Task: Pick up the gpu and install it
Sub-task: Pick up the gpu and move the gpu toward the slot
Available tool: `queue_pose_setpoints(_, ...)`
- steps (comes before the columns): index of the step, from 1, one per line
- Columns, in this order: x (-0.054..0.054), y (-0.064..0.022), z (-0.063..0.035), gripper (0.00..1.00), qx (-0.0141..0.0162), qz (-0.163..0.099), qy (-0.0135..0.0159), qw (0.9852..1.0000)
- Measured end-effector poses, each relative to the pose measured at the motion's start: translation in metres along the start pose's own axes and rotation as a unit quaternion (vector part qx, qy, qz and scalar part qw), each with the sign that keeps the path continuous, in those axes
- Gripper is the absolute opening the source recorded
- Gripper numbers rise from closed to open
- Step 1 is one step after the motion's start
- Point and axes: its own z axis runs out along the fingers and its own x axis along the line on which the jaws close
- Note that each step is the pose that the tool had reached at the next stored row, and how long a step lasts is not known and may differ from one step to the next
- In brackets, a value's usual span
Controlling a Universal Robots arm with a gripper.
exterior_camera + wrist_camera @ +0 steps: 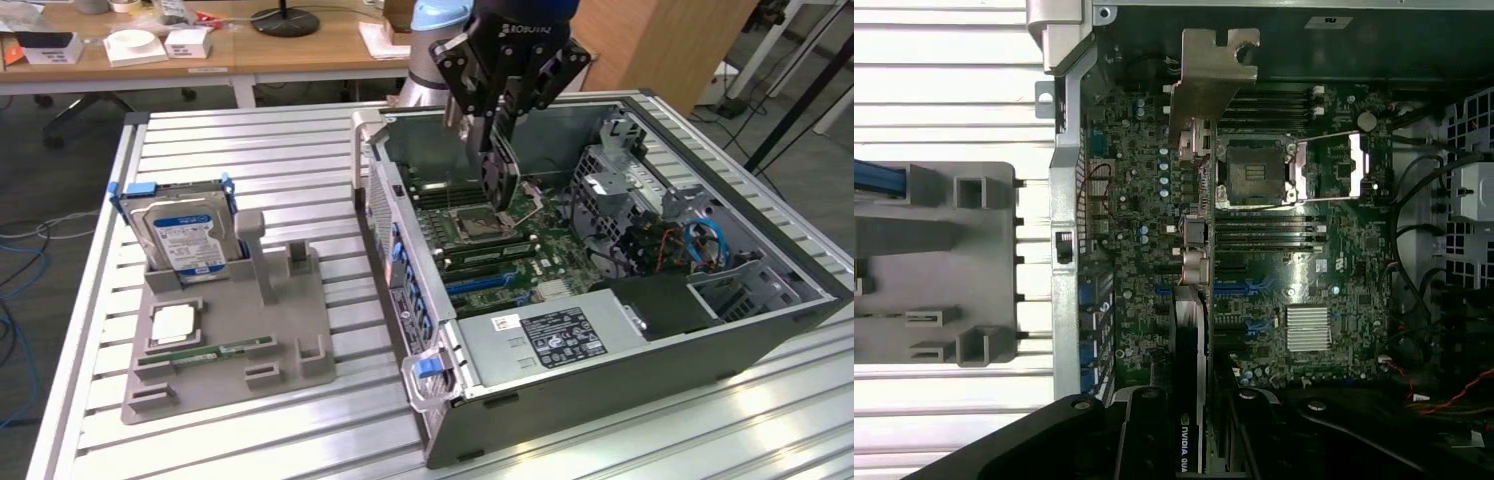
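Slatted table (267, 140) w/ 1 open PC case (641, 390), 1 pincer (491, 135) clamped on 1 gpu (503, 185) over mobo (534, 262)

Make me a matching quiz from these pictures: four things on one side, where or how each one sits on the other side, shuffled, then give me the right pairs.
Things:
1. gpu
2. hard drive
3. memory stick
4. case

States:
A. upright in the grey holder
B. lying on its side, open on top
C. gripped by the claw, over the motherboard
D. green, low in the holder

Pairs: 1-C, 2-A, 3-D, 4-B.
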Motion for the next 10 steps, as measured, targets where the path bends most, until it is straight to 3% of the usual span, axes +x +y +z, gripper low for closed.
queue_pose_setpoints(10,-0.0086,0.0003,0.0002,0.26,0.0000,-0.001,0.0000,1.0000)
